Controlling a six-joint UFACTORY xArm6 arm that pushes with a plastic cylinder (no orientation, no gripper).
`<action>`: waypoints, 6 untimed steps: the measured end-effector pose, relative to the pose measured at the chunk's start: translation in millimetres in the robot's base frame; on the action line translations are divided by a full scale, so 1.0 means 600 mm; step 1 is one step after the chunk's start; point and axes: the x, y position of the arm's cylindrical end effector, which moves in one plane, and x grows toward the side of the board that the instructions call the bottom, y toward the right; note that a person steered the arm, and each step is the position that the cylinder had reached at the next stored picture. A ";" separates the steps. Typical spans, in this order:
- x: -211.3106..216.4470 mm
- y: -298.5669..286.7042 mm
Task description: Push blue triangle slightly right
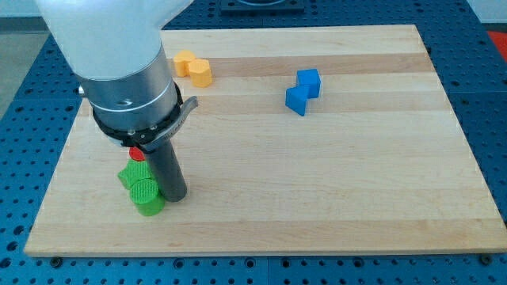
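Note:
Two blue blocks sit touching each other right of the board's middle, near the view's top: one (309,81) looks like a cube, and the lower-left one (295,99) may be the blue triangle, though its shape is hard to make out. My tip (176,196) rests on the board at the view's lower left, far from the blue blocks. It stands right against the right side of a green block (142,190).
A red block (138,153) is mostly hidden under the arm, just above the green block. A yellow block (194,68) lies near the board's top edge, left of centre. The wooden board (333,182) sits on a blue perforated table.

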 end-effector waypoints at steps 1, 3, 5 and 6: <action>0.000 -0.002; 0.000 -0.012; -0.001 0.041; -0.036 0.173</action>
